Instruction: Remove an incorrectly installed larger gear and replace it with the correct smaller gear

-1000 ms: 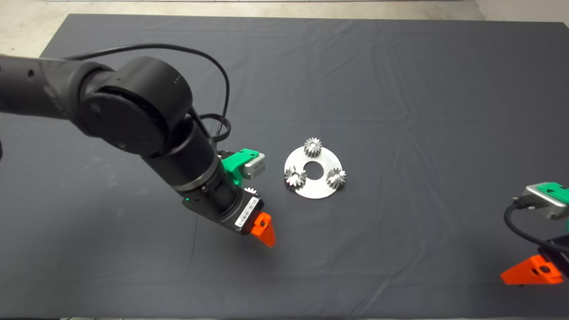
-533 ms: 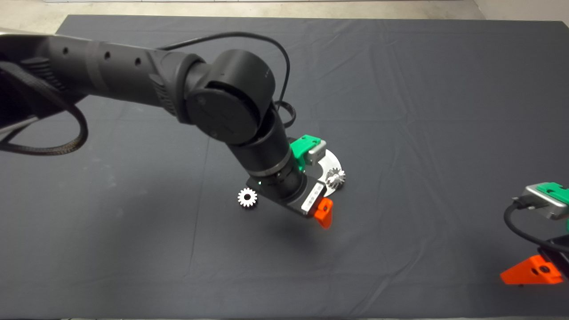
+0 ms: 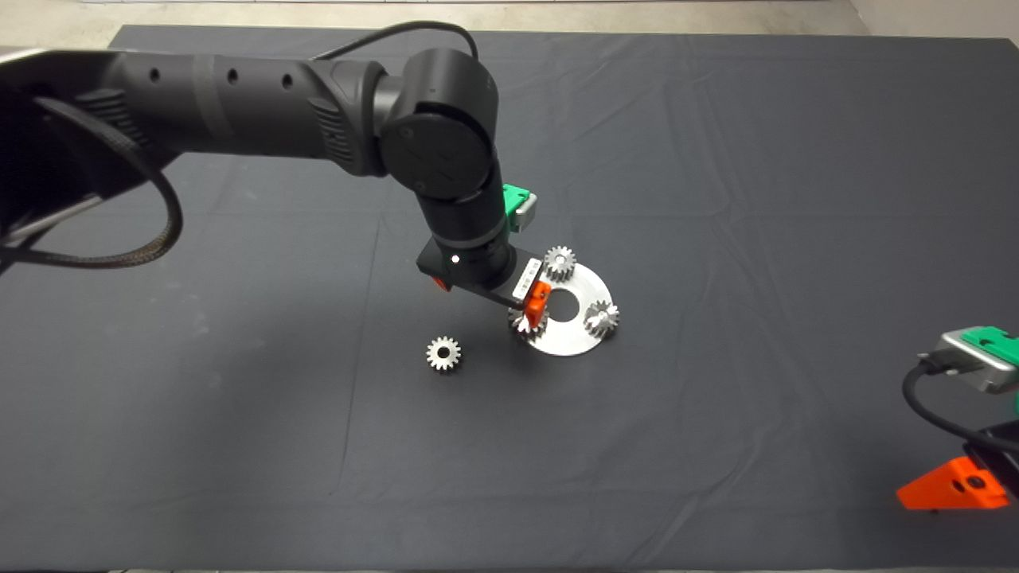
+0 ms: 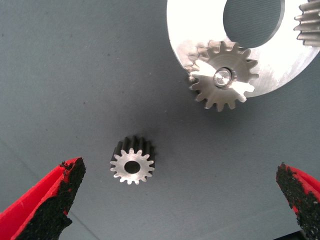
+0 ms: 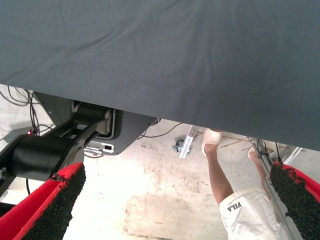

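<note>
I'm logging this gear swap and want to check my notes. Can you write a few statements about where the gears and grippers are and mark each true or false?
1. The larger gear sits on a pin on the round plate. True.
2. The smaller gear is on the plate. False: it lies on the mat.
3. The left gripper holds a gear. False: open, empty.
4. The right gripper waits at the lower right edge. True.

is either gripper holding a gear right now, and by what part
Nothing is held. The left gripper is open above the mat, with the smaller gear lying loose clear of its fingers. The right gripper is parked, open and empty.
</note>
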`<action>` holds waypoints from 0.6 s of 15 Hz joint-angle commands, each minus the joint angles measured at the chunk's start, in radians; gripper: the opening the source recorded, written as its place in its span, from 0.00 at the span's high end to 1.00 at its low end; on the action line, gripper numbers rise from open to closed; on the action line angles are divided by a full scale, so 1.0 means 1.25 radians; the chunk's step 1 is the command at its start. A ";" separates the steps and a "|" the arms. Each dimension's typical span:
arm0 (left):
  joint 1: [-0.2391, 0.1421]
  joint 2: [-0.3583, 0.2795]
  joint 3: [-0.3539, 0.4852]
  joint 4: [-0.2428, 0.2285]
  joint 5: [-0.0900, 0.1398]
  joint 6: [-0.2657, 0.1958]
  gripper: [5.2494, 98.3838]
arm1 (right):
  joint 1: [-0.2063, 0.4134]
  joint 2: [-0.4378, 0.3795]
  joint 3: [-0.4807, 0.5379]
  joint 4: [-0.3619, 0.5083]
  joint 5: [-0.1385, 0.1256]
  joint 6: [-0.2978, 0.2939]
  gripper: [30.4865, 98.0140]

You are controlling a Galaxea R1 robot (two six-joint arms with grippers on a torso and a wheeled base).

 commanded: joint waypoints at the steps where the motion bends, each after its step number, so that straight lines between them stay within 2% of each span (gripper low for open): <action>1: 0.009 0.010 -0.001 0.020 0.013 0.000 0.00 | 0.013 0.000 0.004 0.023 -0.006 0.001 0.00; 4: 0.013 0.048 -0.016 0.020 0.014 -0.002 0.00 | 0.014 -0.002 0.004 0.025 -0.006 0.003 0.00; 6: 0.044 0.061 -0.042 0.020 0.013 0.010 0.00 | 0.014 0.000 0.005 0.026 -0.005 0.003 0.00; 7: 0.050 0.064 -0.043 0.020 0.012 0.008 0.00 | 0.014 -0.002 0.005 0.026 -0.006 0.003 0.00; 8: 0.051 0.067 -0.044 0.020 0.008 0.006 0.00 | 0.014 -0.002 0.005 0.027 -0.006 0.003 0.00; 9: 0.050 0.074 -0.048 0.020 -0.007 0.008 0.00 | 0.014 -0.003 0.005 0.027 -0.006 0.003 0.00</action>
